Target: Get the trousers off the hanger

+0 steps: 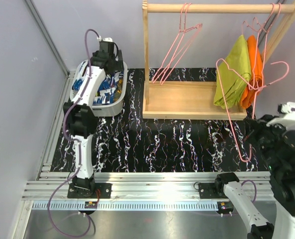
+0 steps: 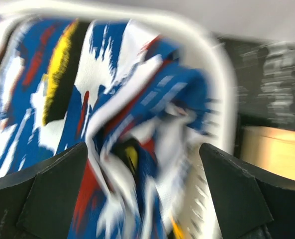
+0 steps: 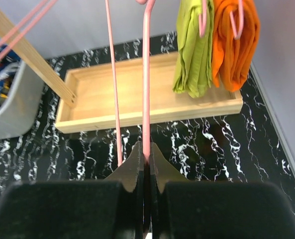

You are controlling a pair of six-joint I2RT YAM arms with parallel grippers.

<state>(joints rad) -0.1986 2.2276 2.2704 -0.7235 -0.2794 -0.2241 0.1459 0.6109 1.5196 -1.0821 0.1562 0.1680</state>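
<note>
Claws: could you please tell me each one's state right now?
Left claw: open, above blue patterned cloth trousers.
Right claw: closed on thin pink wire hanger.

Two arms: left arm [image 1: 82, 117], right arm [image 1: 286, 169]. One basket [image 1: 119, 103], upper left; trousers [image 2: 152, 94] bunched inside, number unclear. One rack [image 1: 187, 102]. Two hanging garments, upper right: one green [image 3: 193, 55], one orange [image 3: 244, 50]. Pink hangers [image 3: 146, 74]: at least four.

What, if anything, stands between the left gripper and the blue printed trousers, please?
Nothing visible does: the open left gripper hangs directly over the blue printed trousers, which lie in the white basket, and no other thing shows between them.
</note>
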